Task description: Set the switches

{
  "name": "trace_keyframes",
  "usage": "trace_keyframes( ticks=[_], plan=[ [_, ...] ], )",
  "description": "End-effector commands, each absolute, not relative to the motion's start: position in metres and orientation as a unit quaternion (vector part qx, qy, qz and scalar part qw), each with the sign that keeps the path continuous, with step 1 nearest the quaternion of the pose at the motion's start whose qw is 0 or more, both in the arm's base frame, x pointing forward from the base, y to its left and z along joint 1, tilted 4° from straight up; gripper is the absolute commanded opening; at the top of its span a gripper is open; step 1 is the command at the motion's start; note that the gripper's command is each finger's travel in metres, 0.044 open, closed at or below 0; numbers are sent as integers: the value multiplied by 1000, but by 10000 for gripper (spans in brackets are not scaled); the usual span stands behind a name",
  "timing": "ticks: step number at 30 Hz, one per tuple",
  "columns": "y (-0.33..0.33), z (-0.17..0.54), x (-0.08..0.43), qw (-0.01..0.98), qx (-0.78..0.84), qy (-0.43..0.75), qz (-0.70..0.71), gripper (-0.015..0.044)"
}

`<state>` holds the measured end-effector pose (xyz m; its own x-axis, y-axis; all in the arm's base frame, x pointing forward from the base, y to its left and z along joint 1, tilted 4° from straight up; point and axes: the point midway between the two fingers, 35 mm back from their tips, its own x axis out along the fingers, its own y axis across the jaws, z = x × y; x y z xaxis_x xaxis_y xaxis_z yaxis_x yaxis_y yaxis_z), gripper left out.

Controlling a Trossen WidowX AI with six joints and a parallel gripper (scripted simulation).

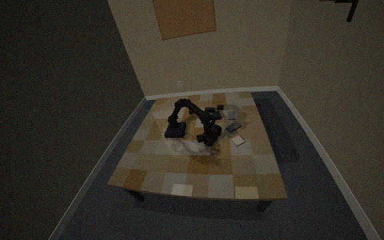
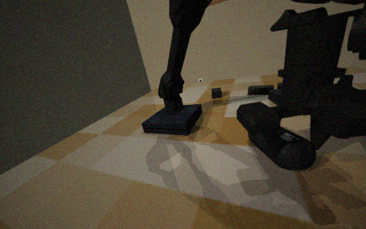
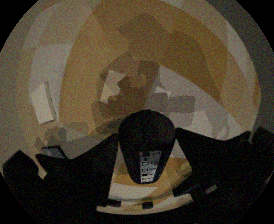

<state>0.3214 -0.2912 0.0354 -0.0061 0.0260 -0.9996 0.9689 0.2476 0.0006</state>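
The dark grey controller unit [image 2: 281,137] is tilted off its base, low over the bench, and sits between the fingers of my gripper [image 2: 286,125]. The gripper is shut on it across its width. In the wrist view the unit [image 3: 146,144] fills the space between the two fingers of the gripper [image 3: 146,157]. A pale label strip faces the camera, too dim and small to read. The same pale patch shows in the exterior view [image 2: 287,137]. The switches are hidden. In the top view the gripper and unit merge into one dark shape.
The arm's base block [image 2: 172,119] stands to the left [image 1: 175,130]. Behind the gripper lie other modules: a small dark cube [image 2: 216,92], a flat dark block [image 2: 260,90], a grey plate [image 1: 233,127], a smaller grey piece [image 1: 231,115] and a white square [image 1: 238,141].
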Motion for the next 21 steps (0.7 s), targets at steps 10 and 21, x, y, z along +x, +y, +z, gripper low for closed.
trace_keyframes(
  ticks=[10,21],
  plan=[
    [-286,47,320,550,442,565,-428,336],
    [-281,55,319,550,442,565,-428,336]
  ],
)
